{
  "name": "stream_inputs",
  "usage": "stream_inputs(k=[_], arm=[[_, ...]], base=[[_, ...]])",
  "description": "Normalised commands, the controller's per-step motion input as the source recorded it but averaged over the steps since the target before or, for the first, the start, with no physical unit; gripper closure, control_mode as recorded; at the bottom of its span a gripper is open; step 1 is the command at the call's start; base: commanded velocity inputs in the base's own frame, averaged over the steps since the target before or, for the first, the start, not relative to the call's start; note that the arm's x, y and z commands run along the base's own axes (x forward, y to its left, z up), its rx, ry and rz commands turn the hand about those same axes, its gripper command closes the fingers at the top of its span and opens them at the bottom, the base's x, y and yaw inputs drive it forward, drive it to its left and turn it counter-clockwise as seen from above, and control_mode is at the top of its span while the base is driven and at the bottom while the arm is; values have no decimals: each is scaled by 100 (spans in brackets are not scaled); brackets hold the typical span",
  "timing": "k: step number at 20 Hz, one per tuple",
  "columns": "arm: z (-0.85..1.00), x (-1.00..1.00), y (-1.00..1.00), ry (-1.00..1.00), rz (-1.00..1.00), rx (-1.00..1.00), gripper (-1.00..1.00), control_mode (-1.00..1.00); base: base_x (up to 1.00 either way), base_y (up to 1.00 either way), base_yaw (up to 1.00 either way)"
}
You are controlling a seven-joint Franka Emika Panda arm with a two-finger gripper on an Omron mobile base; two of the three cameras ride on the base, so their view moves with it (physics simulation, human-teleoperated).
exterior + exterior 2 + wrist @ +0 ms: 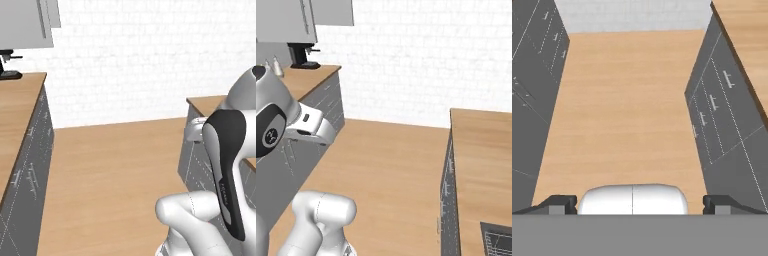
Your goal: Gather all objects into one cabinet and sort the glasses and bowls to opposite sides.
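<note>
Fingers (557, 204) stand spread as wide as I see them go, one dark tip near each lower corner of the hand view, with a rounded white shape between them and wooden floor (622, 105) far below. Grey drawer fronts (722, 120) line both sides of that aisle. From the right base view I make out a grey wall cabinet (286, 20) at upper left — door side only — above a wooden surface (306, 80) carrying a dark coffee machine (303, 55).
</note>
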Motion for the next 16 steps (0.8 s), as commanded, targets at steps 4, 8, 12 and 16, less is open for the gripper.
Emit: stream_inputs(k=[4, 8, 12, 16], arm=[[0, 0, 0, 0, 0, 0, -100, 100], [0, 0, 0, 0, 0, 0, -100, 100], [0, 0, 0, 0, 0, 0, -100, 100], [0, 0, 0, 0, 0, 0, -100, 100]], base=[[100, 0, 0], [100, 0, 0], [100, 0, 0], [100, 0, 0]])
